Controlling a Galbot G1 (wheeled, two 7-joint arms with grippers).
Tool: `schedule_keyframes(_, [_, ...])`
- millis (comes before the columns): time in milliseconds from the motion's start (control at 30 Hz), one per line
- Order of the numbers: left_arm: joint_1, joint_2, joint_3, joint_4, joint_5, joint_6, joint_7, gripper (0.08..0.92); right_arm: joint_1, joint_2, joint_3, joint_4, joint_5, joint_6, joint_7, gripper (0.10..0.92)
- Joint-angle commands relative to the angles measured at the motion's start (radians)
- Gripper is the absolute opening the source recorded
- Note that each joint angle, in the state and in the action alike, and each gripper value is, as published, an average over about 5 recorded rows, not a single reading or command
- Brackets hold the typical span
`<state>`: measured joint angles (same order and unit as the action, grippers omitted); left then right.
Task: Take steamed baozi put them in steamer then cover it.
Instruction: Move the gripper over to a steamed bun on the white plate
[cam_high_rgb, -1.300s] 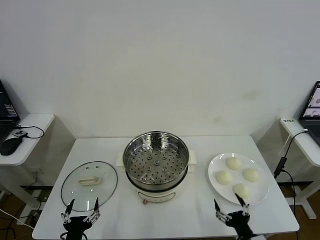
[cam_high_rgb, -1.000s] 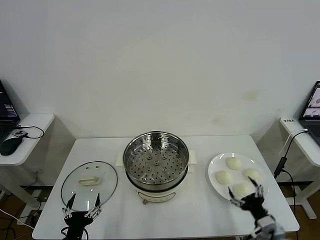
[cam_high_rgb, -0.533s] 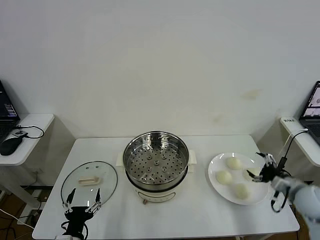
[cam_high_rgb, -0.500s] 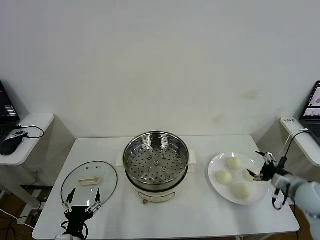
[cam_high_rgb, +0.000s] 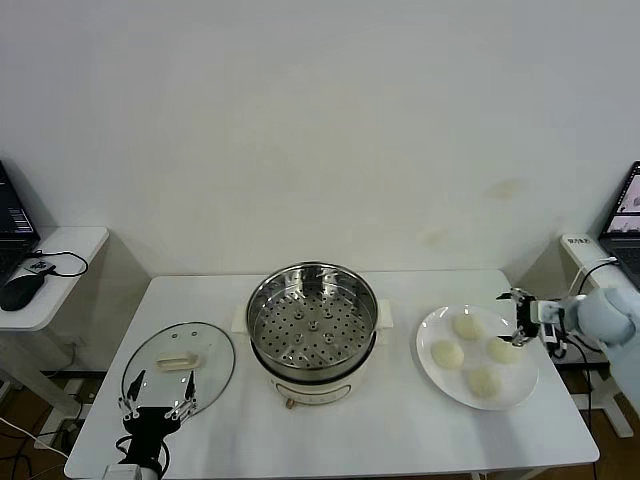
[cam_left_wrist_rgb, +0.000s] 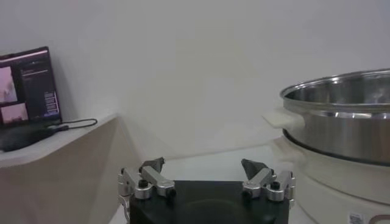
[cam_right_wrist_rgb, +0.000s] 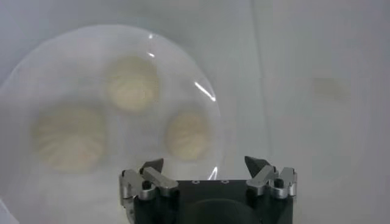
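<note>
Risk ahead: my right pincer (cam_high_rgb: 515, 318) hangs spread wide and empty over the flat white plate (cam_high_rgb: 430, 375), nearest creamy round baozi (cam_right_wrist_rgb: 187, 135) just beneath; squeezing off-centre could squash it.

Head view bright and even, soft overhead light. The white wall (cam_high_rgb: 320, 130) is lit flat, with a faint darker fall-off at the lower left beside the table (cam_high_rgb: 330, 430). Soft, short shadows lie under the steamer (cam_high_rgb: 313, 325); specular glints show on its steel rim. Faint reflections sit on the glass lid (cam_high_rgb: 178, 362). Right wrist view hazy, low contrast, washed out; the baozi (cam_right_wrist_rgb: 135, 82) are soft, and small glare streaks mark the plate (cam_right_wrist_rgb: 210, 122) rim. Left wrist view dimmer and greyish; the laptop screen (cam_left_wrist_rgb: 25, 78) glows, with a highlight band on the steamer wall.
</note>
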<state>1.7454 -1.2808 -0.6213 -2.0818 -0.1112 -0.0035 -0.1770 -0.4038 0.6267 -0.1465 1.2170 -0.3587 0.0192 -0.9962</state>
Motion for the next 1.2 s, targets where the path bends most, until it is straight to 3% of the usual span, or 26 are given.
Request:
schedule_keyframes(33, [-0.003,0.000,-0.007,0.004,0.017,-0.003,0.000,0.823,0.259,0.078,-0.306,-0.211,-0.020,0.027,-0.069,0.823])
schedule_keyframes(733, [0.003,-0.003,-0.012,0.010,0.044,-0.026,-0.001,0.823,0.257,0.238,-0.313,-0.357,-0.042,0.008,-0.039,0.820])
schedule_keyframes(1200, [0.002,0.001,-0.019,0.007,0.039,-0.029,-0.005,0.823,0.260,0.242,-0.316,-0.382,-0.051,0.009,-0.048,0.662])
